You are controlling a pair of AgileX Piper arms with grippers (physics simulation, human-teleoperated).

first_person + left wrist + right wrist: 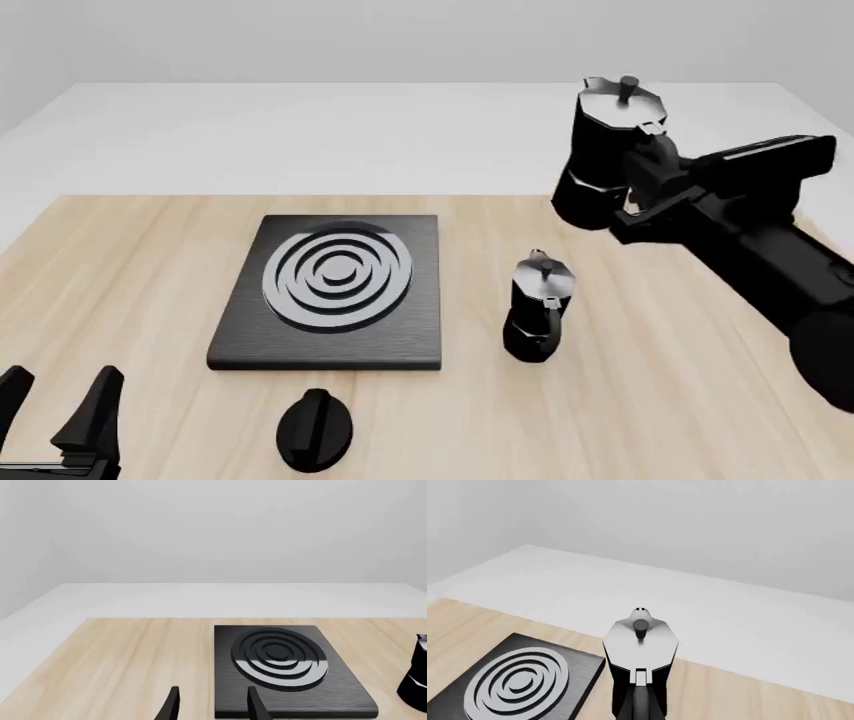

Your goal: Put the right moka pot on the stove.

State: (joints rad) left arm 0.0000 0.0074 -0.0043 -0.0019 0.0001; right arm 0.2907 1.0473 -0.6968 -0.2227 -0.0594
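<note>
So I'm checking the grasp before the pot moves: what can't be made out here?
- Front view: right gripper fingertips, hidden behind the big moka pot.
- Right wrist view: pot's base, cut off by the edge.
- Left wrist view: small moka pot, cut by the frame edge.

Lighting bright, even and diffuse across all three views. Renders sharp, no blur or edge distortion. Only faint, soft shadows on the table (160, 260). Mild sheen on the stove (334, 290) rings.
</note>
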